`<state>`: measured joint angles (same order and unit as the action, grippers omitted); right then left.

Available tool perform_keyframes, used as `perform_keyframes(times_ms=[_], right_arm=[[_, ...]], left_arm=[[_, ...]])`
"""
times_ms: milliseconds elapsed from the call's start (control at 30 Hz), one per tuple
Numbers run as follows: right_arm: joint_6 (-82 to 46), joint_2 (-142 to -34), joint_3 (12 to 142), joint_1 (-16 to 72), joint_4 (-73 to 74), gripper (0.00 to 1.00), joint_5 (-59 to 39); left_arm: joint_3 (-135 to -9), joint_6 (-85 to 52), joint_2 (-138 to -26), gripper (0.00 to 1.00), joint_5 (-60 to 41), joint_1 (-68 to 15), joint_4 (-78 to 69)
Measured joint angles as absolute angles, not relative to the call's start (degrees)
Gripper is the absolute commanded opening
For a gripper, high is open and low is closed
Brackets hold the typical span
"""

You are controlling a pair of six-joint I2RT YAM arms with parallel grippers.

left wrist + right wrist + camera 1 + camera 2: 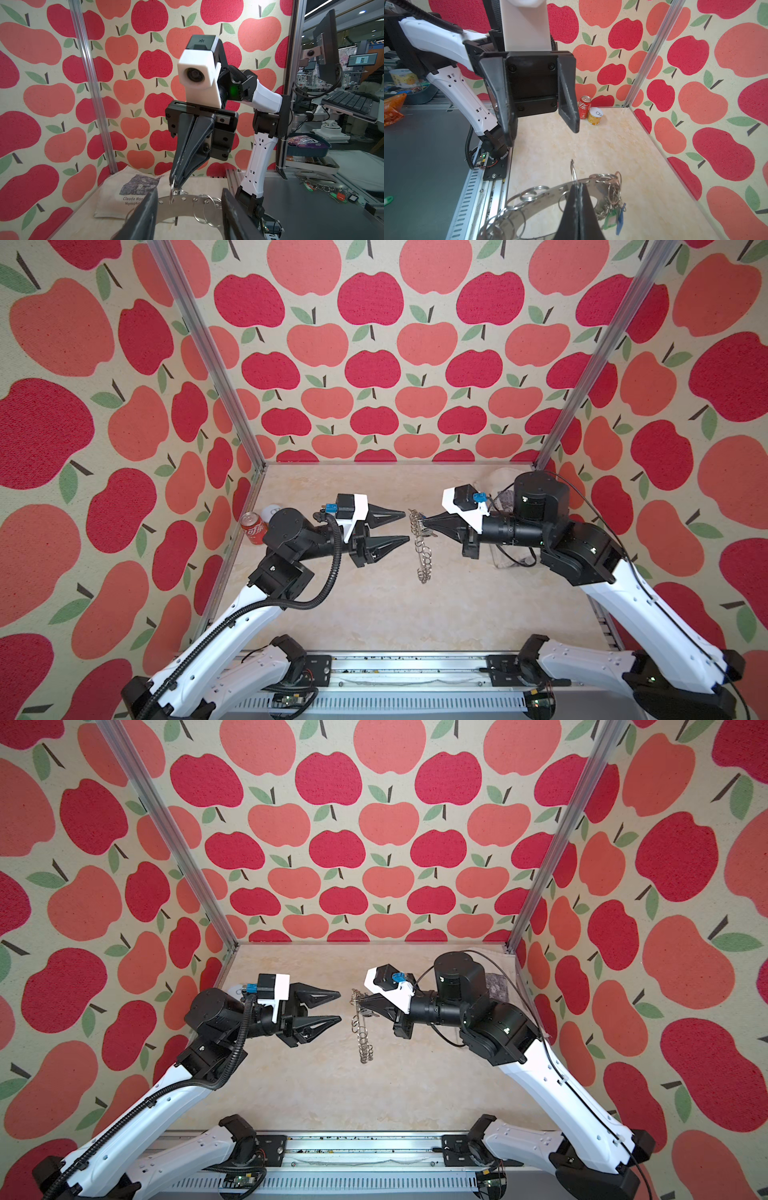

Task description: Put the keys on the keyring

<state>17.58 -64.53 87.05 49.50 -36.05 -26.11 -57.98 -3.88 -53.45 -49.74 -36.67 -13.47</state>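
Centre of both top views: keyring (420, 549) dangling edge-on from clenched right gripper (424, 524), left gripper (406, 526) gaping just beside.

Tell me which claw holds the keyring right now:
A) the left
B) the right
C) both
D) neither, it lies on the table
B: the right claw is pinched shut on the rim of the keyring, which hangs edge-on in both top views, while the left claw stands open beside it without touching.
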Motion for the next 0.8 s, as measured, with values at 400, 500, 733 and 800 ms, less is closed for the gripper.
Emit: perform_keyframes(times_ms=[400, 500, 733, 800], right_arm=[[20.18, -67.26, 90.11, 49.56, -45.32, 0.0, -26.65], [20.67, -67.83, 90.32, 50.02, -46.09, 0.0, -25.98], [21.21, -68.49, 90.37, 50.63, -46.44, 0.0, -23.99], [21.21, -68.51, 90.48, 50.63, -46.44, 0.0, -23.44]], left_arm=[[-65.56, 3.62, -60.03, 0.51, -49.39, -36.69, 6.52], [-66.76, 4.27, -60.8, 0.45, -49.56, -36.82, 7.68], [-67.13, 4.62, -60.86, 0.32, -50.13, -37.78, 8.49], [-67.16, 4.69, -60.86, 0.29, -50.37, -38.02, 8.73]])
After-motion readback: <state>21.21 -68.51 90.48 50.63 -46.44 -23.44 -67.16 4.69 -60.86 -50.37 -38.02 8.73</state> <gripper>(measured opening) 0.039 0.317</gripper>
